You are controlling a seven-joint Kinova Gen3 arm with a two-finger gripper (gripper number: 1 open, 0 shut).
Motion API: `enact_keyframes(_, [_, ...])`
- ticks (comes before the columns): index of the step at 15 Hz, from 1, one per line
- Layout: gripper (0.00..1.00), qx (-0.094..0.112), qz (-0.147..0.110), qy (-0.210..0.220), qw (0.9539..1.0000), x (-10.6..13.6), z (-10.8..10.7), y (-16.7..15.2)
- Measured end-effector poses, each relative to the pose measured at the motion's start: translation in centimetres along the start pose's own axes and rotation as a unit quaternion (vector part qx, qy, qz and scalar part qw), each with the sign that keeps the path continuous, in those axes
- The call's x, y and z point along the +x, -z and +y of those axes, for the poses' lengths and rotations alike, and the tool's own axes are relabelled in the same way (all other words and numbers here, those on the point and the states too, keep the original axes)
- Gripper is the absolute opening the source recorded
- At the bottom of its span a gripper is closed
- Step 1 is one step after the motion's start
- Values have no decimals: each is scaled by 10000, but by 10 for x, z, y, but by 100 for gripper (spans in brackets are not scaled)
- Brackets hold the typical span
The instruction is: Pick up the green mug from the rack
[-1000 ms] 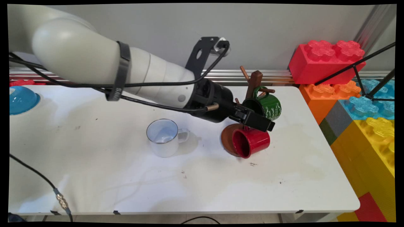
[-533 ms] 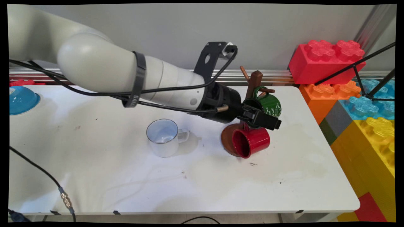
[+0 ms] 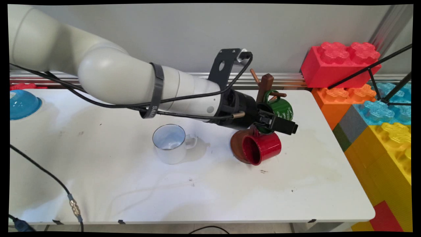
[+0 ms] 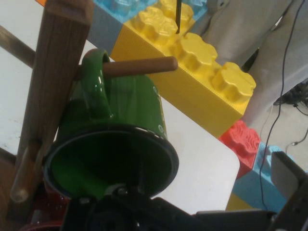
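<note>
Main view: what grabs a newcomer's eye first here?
The white arm sweeping in from the left, its gripper right at the mouth of the green mug hanging from a peg of the wooden mug tree at the table's far side. Just below hangs a red mug; a white enamel mug stands mid-table, and giant toy bricks pile up on the right.

Place: a robot lab or test room.
Arm: a white arm (image 3: 131, 82) trailing loose black cables (image 3: 42, 171).
Table: a bare, scuffed white table (image 3: 115, 194) against a plain wall (image 3: 164, 29).
Props: giant toy blocks (image 3: 378, 112) stacked beside it, mugs on a wooden rack (image 3: 264, 84).
</note>
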Motion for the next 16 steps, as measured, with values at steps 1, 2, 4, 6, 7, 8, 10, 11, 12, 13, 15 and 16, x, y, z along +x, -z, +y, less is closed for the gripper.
enact_keyframes(1, [100, -5, 13, 23, 10000, -1, 0, -2])
enact_keyframes(2, [100, -9, 23, 40, 10000, -1, 0, -3])
enact_keyframes(4, [100, -17, 47, 83, 10000, -2, 0, -5])
enact_keyframes(6, [100, -26, 78, 135, 9999, -3, -1, -9])
enact_keyframes(7, [100, -25, 92, 162, 9998, -4, -1, -10])
enact_keyframes(8, [100, -22, 105, 182, 9998, -4, -1, -11])
enact_keyframes(10, [100, -10, 129, 216, 9997, -5, -2, -13])
enact_keyframes(11, [100, -7, 138, 228, 9996, -5, -2, -13])
enact_keyframes(12, [100, -4, 152, 244, 9996, -6, -2, -14])
enact_keyframes(13, [100, 0, 171, 262, 9995, -6, -2, -15])
enact_keyframes(15, [100, 0, 208, 294, 9994, -7, -2, -17])
enact_keyframes(16, [100, -3, 223, 307, 9993, -7, -2, -18])
